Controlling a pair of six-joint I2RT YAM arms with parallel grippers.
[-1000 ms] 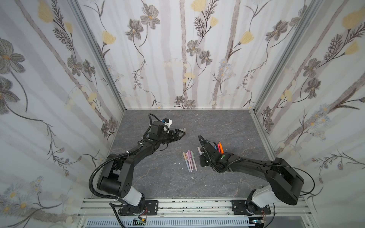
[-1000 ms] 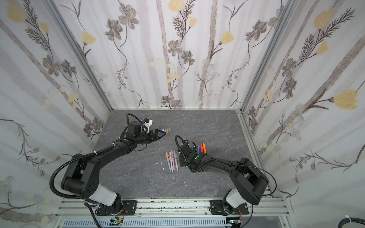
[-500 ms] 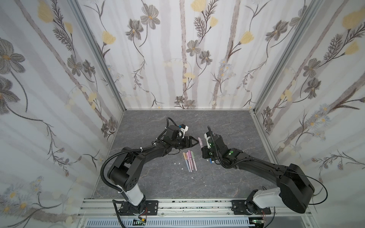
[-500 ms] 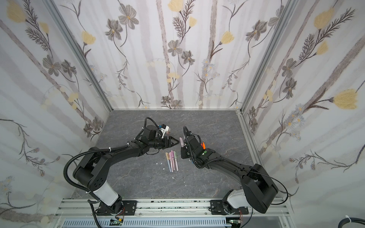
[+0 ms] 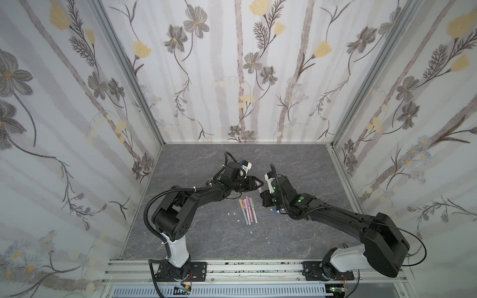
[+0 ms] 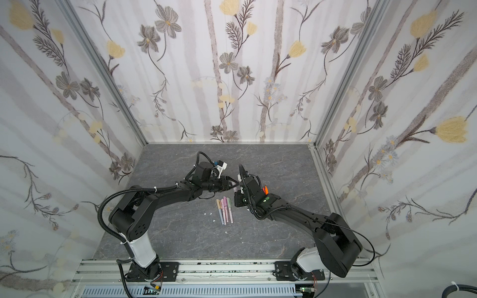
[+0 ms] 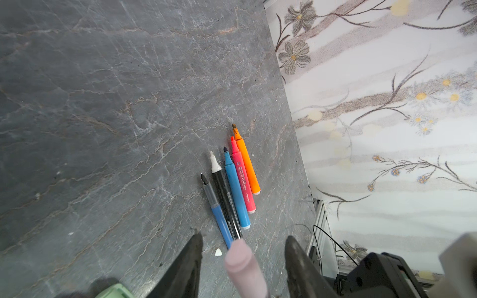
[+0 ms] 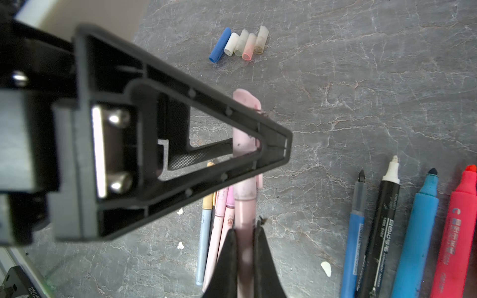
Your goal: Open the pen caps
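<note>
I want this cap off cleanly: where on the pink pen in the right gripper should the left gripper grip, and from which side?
Probably the cap, mid-length, left gripper reaching in from the left, crosswise to the barrel, fingers straddling the cap: the right gripper clamps that barrel, leaving only the cap exposed.

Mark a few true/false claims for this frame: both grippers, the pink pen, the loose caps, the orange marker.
1. The right gripper is shut on the barrel of the pink pen. True.
2. The left gripper has clamped the pink cap. False: its jaws straddle the cap with gaps on both sides.
3. The pink cap sits on the held pen. True.
4. Five loose caps lie in a row on the table. True.
5. The orange marker is capped. False: its tip is bare.
</note>
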